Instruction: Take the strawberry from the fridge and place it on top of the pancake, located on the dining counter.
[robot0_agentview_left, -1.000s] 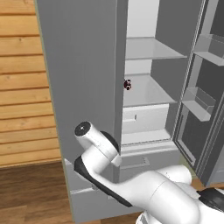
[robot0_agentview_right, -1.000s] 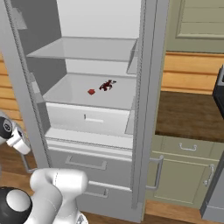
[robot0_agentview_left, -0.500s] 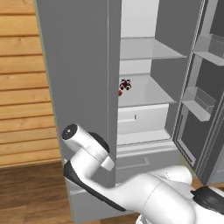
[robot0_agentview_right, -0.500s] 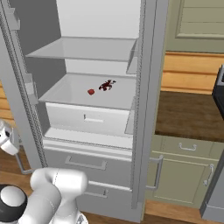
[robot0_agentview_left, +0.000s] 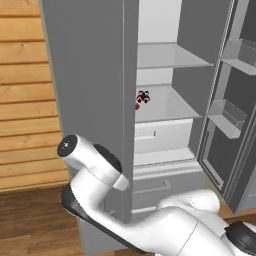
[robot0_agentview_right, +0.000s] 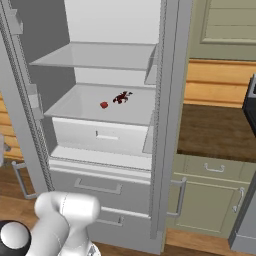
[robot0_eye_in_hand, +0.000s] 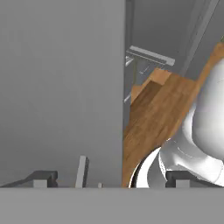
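Note:
The fridge (robot0_agentview_right: 170, 100) stands with both doors swung open, white inside with clear shelves. The strawberry (robot0_agentview_right: 104, 105) is a small red fruit lying on the middle shelf; from the left the door's edge half hides the strawberry (robot0_agentview_left: 137, 105). My gripper (robot0_eye_in_hand: 111, 179) is open with nothing between its fingertips. It hangs low beside the outer face of the left door (robot0_eye_in_hand: 61, 87), far from the shelf. The pancake and the dining counter are out of view.
A dark red clump (robot0_agentview_right: 121, 97) lies just behind the strawberry. A white drawer (robot0_agentview_right: 100, 135) sits under that shelf, with two grey drawers (robot0_agentview_right: 97, 187) below. Right of the fridge is a dark wood countertop (robot0_agentview_right: 215, 130) over olive cabinets. A wooden wall (robot0_agentview_left: 25, 100) and floor lie left.
The jaws have spread from nearly shut to wide open. The arm has swung further left and down, past the open left door. The fridge's contents have not moved.

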